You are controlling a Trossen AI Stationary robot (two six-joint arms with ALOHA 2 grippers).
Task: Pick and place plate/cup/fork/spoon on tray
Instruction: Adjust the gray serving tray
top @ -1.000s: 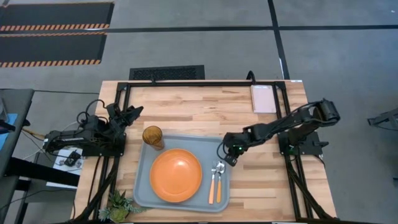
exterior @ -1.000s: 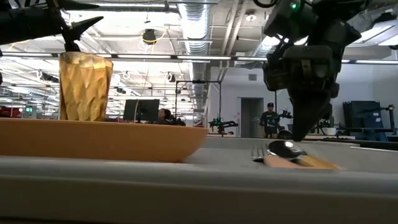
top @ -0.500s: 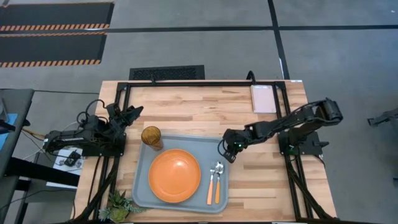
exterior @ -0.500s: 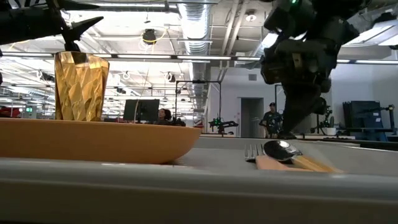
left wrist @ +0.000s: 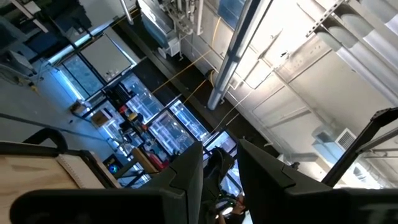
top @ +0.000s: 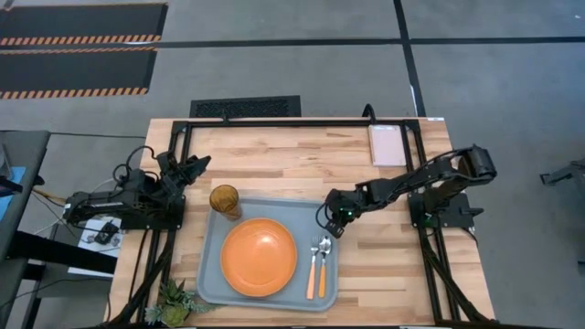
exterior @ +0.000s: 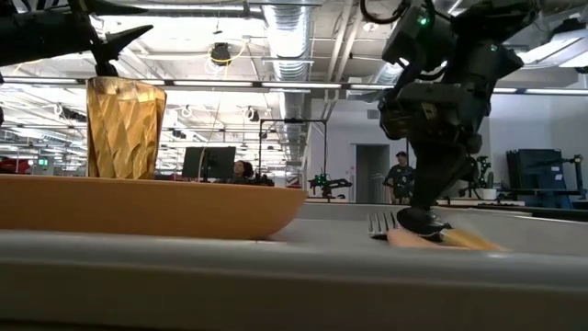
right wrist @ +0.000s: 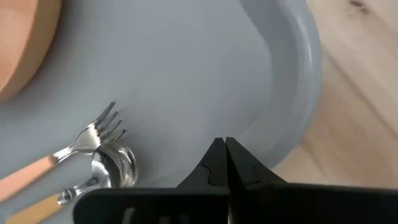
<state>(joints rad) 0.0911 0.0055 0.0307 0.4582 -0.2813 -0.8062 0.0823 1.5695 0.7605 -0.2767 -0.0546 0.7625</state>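
Observation:
The grey-blue tray (top: 283, 208) lies on the table's near middle. On it rest the orange plate (top: 260, 257), the amber cup (top: 225, 200) upright at its far left corner, and the fork (top: 312, 266) and spoon (top: 322, 265) side by side at its right. My right gripper (top: 329, 224) is shut, tips down just inside the tray's far right corner (right wrist: 283, 93), close beyond the spoon's bowl (right wrist: 118, 167) and the fork's tines (right wrist: 102, 127). My left gripper (top: 197, 164) is partly open and empty, over the table's left, beyond the cup. My right gripper's shut fingertips (right wrist: 217, 155) point down at the tray's floor (right wrist: 186, 74), near its far right corner. In the low view they reach down to the level of the spoon (exterior: 424, 222). I cannot tell whether they touch the tray or the spoon.
A small pinkish-white pad (top: 388, 144) lies at the table's far right. A small green plant (top: 174, 300) stands at the near left corner. Bare wood lies beyond the tray and to its right.
My right gripper, shut throughout, has gone slightly toward the table's left, at the tray's far right corner. The tray with its things slid slightly left, then back.

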